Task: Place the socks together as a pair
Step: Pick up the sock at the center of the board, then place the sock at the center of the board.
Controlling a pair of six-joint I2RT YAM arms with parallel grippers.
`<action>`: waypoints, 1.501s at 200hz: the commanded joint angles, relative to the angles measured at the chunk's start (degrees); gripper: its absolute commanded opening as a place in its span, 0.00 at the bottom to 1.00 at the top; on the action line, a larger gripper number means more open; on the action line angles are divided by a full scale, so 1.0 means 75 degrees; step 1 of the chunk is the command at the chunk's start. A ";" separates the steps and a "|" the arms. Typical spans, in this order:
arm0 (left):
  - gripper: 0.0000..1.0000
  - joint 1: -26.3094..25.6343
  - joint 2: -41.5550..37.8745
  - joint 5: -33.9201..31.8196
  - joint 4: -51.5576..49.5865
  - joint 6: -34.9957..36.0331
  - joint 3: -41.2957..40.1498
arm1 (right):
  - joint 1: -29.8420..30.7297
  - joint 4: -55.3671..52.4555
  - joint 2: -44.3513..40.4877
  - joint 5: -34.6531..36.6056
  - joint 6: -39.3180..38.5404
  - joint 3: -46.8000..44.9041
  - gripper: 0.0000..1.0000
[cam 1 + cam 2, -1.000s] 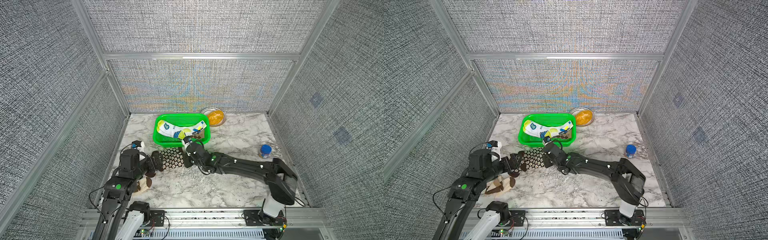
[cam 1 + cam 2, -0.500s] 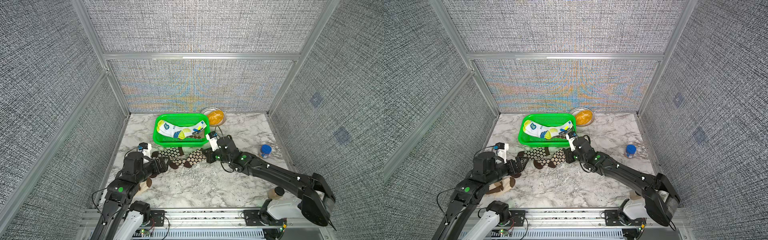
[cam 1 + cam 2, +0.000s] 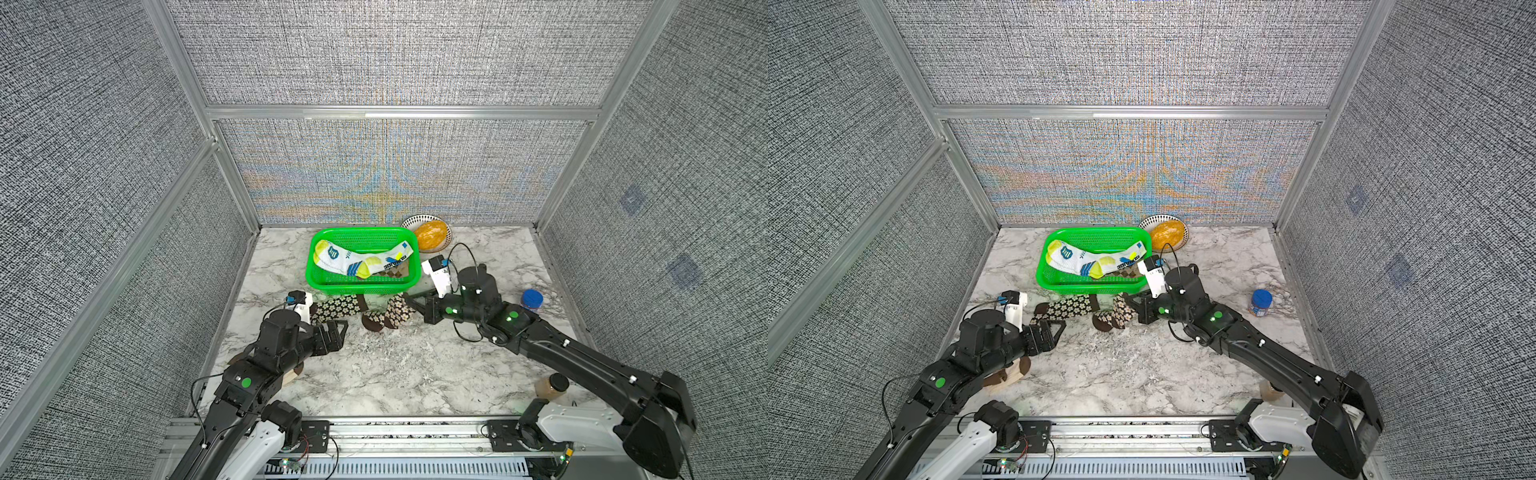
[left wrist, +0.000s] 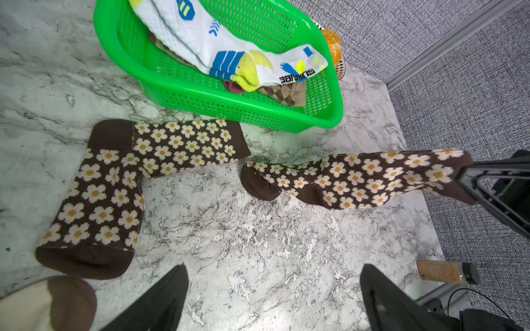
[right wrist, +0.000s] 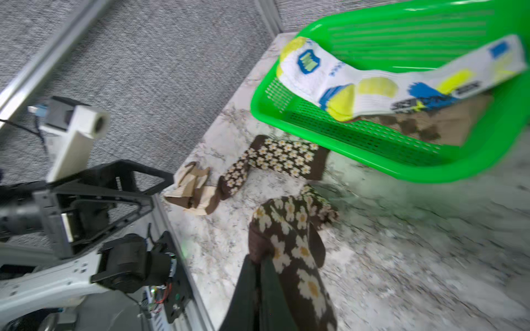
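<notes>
The right gripper (image 3: 411,300) is pinched tight on the cuff of one brown cream-flowered sock (image 3: 388,318). The right wrist view shows the fabric caught between the closed fingers (image 5: 268,283). This held sock slopes down leftward from the fingers, its cuff lifted and its brown toe and heel touching the marble table (image 3: 395,374).

Its mate, the flat flowered sock (image 3: 336,305), lies spread on the table just left of it, bent in an L. Its cuff lies just in front of the green basket (image 3: 361,289) and its foot runs near-left. A narrow strip of marble separates the two socks.

The left gripper (image 3: 338,328) has its jaws spread wide and holds nothing. It sits just on the near side of the flat flowered sock. In the left wrist view that sock's brown toe lies just beside one finger (image 4: 160,298) and no fabric lies between the two.

A white sock with yellow and blue patches (image 3: 357,259) drapes across the basket, over a tan diamond-check sock (image 4: 286,94). Cream brown-banded socks (image 5: 192,186) lie near-left, partly under the left arm.
</notes>
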 commanded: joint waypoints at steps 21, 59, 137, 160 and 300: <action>0.96 -0.0006 0.0038 -0.0847 -0.0436 0.0174 0.0628 | 0.0536 0.0728 0.0986 -0.1391 0.0234 0.1520 0.00; 0.98 0.0002 -0.0165 -0.1268 -0.0770 0.0205 0.1091 | 0.0606 0.0745 0.0729 -0.1943 0.0286 0.1372 0.00; 0.97 -0.0005 0.0091 -0.0910 -0.0092 -0.0182 0.0224 | -0.0652 0.0612 -0.0299 -0.3200 -0.0267 -0.2092 0.00; 0.97 -0.0006 0.0143 -0.0896 -0.0063 -0.0164 0.0356 | -0.0600 0.0908 -0.0060 -0.3481 -0.0109 -0.1286 0.00; 0.99 -0.0004 -0.0034 -0.1778 -0.0735 0.0158 0.1057 | 0.0203 0.1209 0.1125 -0.4528 -0.0253 -0.0512 0.00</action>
